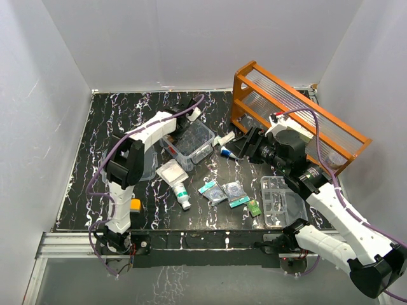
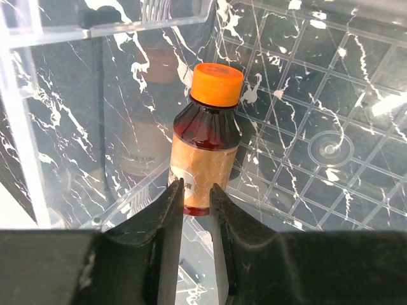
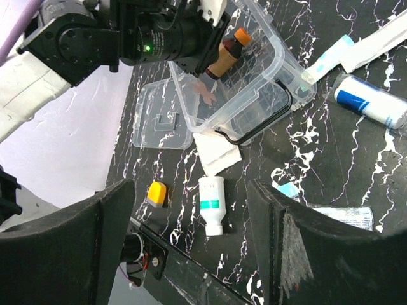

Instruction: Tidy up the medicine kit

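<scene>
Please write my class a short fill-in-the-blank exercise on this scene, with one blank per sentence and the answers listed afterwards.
1. The brown bottle in front of the left gripper has an ___ cap.
2. That bottle is ___ the clear box.
3. The right gripper has its jaws wide ___, with nothing between them.
4. The white bottle with the green label lies on the ___, not in the box.

Answers: orange; inside; open; table

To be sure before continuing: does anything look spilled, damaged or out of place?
No spill or damage shows. The white bottle lies on its side near the clear box, with flat packets scattered beside it.
</scene>
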{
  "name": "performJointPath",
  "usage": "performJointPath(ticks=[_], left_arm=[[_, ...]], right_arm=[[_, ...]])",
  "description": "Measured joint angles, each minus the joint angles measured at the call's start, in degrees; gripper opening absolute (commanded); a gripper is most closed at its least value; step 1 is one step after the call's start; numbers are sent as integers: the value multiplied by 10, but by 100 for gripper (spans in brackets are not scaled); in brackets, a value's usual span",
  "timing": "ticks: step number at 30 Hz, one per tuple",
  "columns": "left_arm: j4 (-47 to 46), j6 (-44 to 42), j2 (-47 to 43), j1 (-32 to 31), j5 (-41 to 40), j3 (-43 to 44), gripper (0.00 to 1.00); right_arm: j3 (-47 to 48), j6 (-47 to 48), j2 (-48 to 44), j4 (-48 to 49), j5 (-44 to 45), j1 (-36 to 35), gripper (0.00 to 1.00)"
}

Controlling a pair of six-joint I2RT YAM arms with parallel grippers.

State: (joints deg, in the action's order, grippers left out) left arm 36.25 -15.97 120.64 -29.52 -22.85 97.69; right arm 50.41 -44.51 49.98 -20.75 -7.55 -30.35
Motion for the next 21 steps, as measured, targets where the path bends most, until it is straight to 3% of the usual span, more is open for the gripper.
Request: performJointPath(ticks=[3, 8, 12, 17, 21], left_arm=[[11, 1, -3, 0, 12, 18, 32], [16, 19, -36, 0, 47, 72, 46], [5, 45, -137, 0, 76, 68, 55], [-47, 88, -327, 0, 136, -17, 65], [-102, 138, -486, 0, 186, -144, 69]], right_arm=[[0, 0, 2, -1, 0, 0, 52], [8, 8, 24, -22, 0, 0, 60], [17, 26, 46, -25, -27, 0, 61], [28, 60, 69, -33, -71, -3, 68], [26, 75, 77, -40, -63, -20, 69]])
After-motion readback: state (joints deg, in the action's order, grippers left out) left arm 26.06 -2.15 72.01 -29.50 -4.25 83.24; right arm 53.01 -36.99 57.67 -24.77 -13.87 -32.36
